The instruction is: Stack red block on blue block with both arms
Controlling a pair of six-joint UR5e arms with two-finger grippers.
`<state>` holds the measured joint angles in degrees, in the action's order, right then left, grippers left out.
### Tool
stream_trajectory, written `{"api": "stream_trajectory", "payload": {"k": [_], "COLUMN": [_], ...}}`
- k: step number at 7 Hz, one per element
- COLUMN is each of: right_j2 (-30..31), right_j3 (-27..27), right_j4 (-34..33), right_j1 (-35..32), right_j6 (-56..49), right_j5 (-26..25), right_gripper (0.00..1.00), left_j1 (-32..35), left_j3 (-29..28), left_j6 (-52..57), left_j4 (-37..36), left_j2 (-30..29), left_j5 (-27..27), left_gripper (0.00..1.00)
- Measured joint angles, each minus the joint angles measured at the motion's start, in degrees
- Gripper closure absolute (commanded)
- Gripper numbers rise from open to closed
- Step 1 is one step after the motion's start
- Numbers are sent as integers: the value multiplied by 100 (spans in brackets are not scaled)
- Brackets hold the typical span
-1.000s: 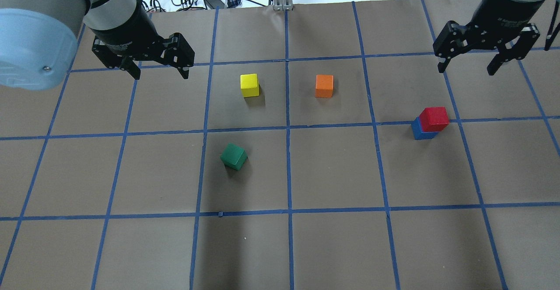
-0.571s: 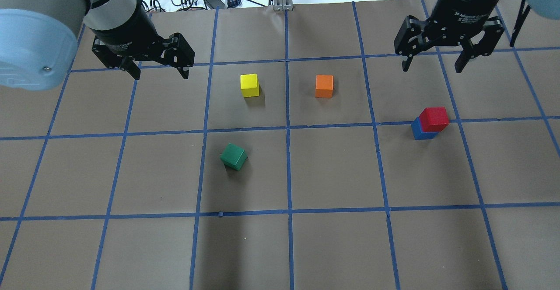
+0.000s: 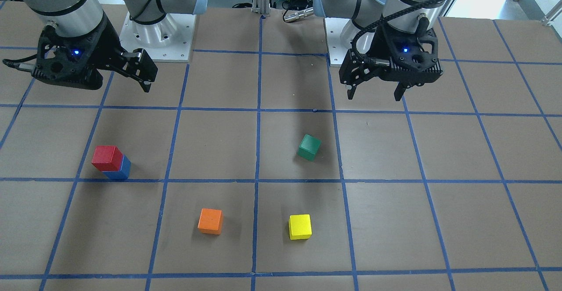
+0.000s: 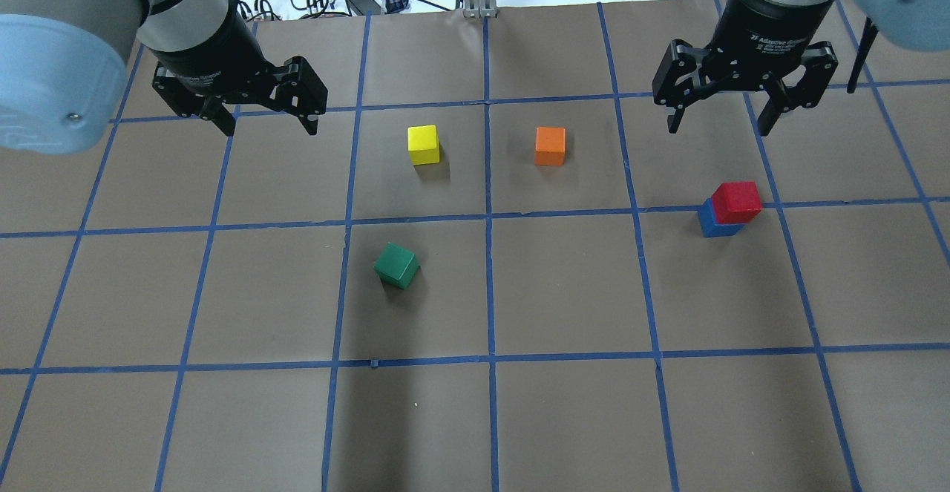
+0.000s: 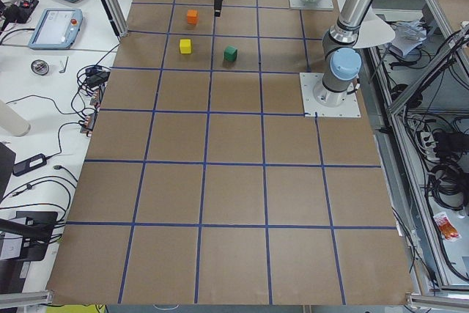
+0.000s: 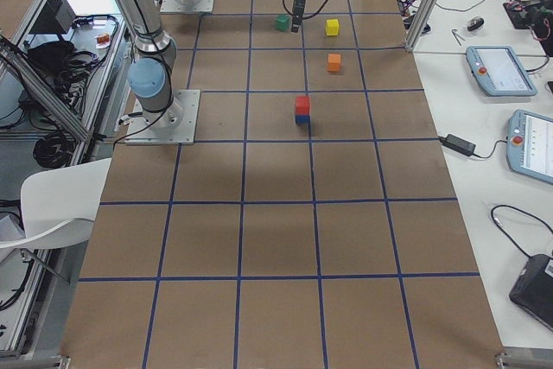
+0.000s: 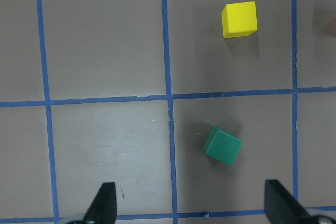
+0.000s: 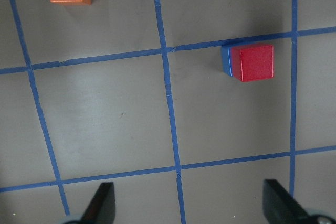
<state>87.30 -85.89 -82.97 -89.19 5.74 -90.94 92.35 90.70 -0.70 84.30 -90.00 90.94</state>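
Standing wide apart, the black fingers (image 8: 103, 204) of the right gripper (image 4: 718, 130) are gripping nothing and are hanging above the brown paper-covered table (image 4: 564, 292) marked with a blue tape grid (image 4: 488, 284). The small matte red block (image 4: 736, 201) is resting on top of the small matte blue block (image 4: 711, 223), shifted slightly so that a strip of blue is showing along one side. This stack is sitting just beside a tape line, on the robot's right side of the table and well apart from the right gripper. In the overhead view the gripper is hovering farther from the robot than the stack. Brown paper and one tape line are lying between the two. In the right wrist view the stack is appearing ahead of the fingers, nearer the right-hand one.

The black fingers (image 7: 104, 204) of the left gripper (image 4: 272, 128) are also standing wide apart, holding nothing, over the far left part of the grid.

Three other cubes are lying on the table:
- The small orange cube (image 4: 550, 145) is sitting in the grid column next to the stack, towards the centre.
- The small yellow cube (image 4: 423, 144) is sitting beside the orange one, between it and the left gripper, with a tape line running between the two cubes.
- The small green cube (image 4: 396, 266) is lying nearer the robot than the yellow one, turned askew to the grid.
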Motion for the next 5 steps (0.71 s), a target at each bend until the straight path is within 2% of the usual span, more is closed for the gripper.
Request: {"api": "stream_trajectory", "payload": {"k": [5], "right_j2": [-7], "right_j3": [-67], "right_j4": [-18], "right_j1": [22], "right_j6": [-53], "right_j5": [10], "right_gripper": [0], "left_j1": [8], "left_j3": [0], "left_j6": [0], "left_j4": [7], "left_j2": [27], "left_j5": [-16], "left_gripper": [0]}}
